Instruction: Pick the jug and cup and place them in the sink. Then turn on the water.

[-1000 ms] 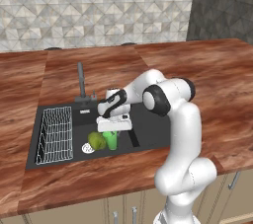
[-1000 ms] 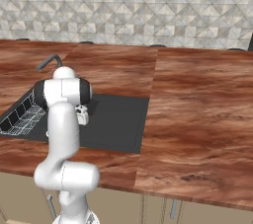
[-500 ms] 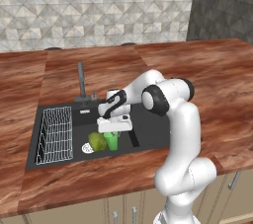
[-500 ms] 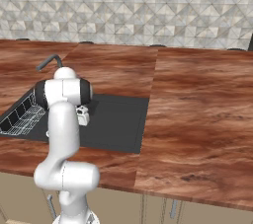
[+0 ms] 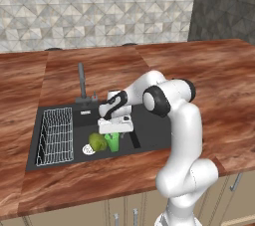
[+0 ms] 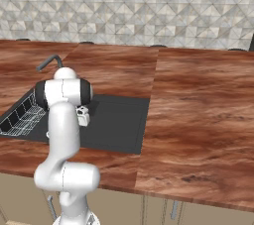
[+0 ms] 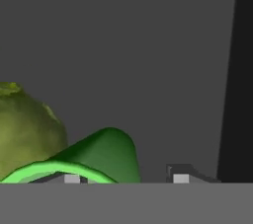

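Pincer [image 5: 115, 133] newly parted, cup [image 5: 113, 142] beside fruit [image 5: 98, 141] in sink [image 5: 149, 130]

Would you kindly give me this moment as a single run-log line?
stage: releasing cup | hand: open, above bright green tapered cup | cup: upright in dark charcoal sink, beside yellow-green lumpy fruit | water: not running

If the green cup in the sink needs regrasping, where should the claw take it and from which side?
Grip the cup across its rim, coming straight down from above. It stands upright on the sink floor with its mouth up, and its tapered wall is widest there. Set the claw's fingers front to back, since the yellow-green fruit crowds its rack-facing side.
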